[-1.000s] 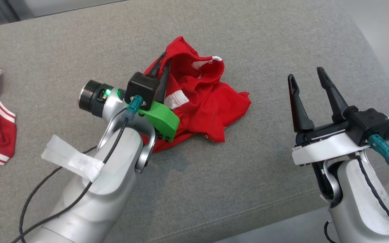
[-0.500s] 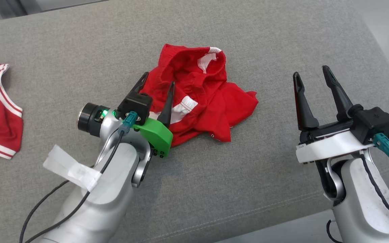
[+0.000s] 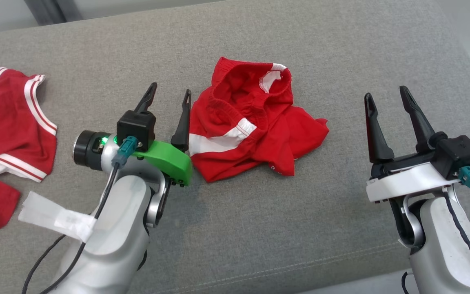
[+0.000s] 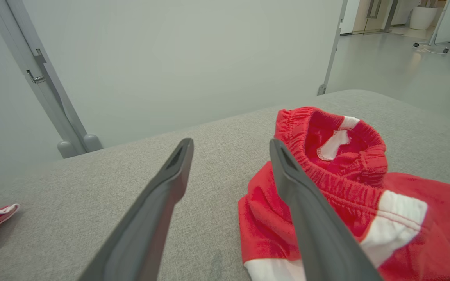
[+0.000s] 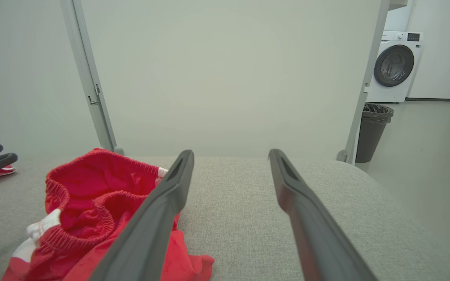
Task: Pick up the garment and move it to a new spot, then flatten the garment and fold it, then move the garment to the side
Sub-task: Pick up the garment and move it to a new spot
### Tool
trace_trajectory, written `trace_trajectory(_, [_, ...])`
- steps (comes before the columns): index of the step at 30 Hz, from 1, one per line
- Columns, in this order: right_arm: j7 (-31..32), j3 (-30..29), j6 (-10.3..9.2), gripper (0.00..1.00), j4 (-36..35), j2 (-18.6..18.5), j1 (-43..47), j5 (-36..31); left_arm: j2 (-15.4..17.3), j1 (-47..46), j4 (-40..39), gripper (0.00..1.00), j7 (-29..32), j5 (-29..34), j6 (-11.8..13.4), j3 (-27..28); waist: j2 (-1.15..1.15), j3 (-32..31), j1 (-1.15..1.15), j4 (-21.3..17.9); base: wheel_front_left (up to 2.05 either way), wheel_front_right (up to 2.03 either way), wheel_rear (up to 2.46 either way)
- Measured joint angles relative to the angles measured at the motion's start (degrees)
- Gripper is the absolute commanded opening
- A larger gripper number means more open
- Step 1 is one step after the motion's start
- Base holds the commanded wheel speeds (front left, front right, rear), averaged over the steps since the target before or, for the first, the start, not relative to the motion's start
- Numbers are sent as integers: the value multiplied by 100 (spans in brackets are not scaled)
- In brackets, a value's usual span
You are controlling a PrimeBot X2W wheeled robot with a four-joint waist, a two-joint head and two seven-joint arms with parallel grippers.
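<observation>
Left claw (image 3: 170, 88) has let go and backed off, wide open, empty; garment (image 3: 251, 122) lies crumpled mid cushion (image 3: 259, 228). Move looks done, flattening next. Right claw (image 3: 385, 92) open, empty, by the right edge

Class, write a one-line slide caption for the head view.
Crumpled red garment lies on the grey cushion between the left gripper and right gripper, both with jaws open and empty.

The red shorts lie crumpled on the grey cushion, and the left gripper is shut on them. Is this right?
No. The left gripper is open, jaws apart, holding nothing; the left wrist view shows it. The shorts do lie crumpled on the cushion.
</observation>
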Motion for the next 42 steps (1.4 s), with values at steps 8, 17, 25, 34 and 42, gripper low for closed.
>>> trace_trajectory(8, [0,-73,-3,100,-7,-11,302,0,233,707,-564,100,0,1,40,541,0,-209,0,159,0,0,0])
trace_trajectory(17, [0,-133,-8,100,-70,10,622,0,382,1623,-1125,100,0,21,57,1076,0,-413,0,238,0,0,0])
trace_trajectory(25, [1,-235,-65,100,-140,22,867,4,407,2263,-1627,100,0,85,59,1505,0,-491,0,261,0,0,0])
trace_trajectory(34, [1,-288,-158,100,-200,43,1101,46,411,2869,-2067,100,0,141,75,1841,0,-541,0,231,0,0,0])
trace_trajectory(42, [1,-352,-159,100,-255,52,1189,64,383,3223,-2304,100,0,190,76,2027,0,-573,0,196,0,0,0])
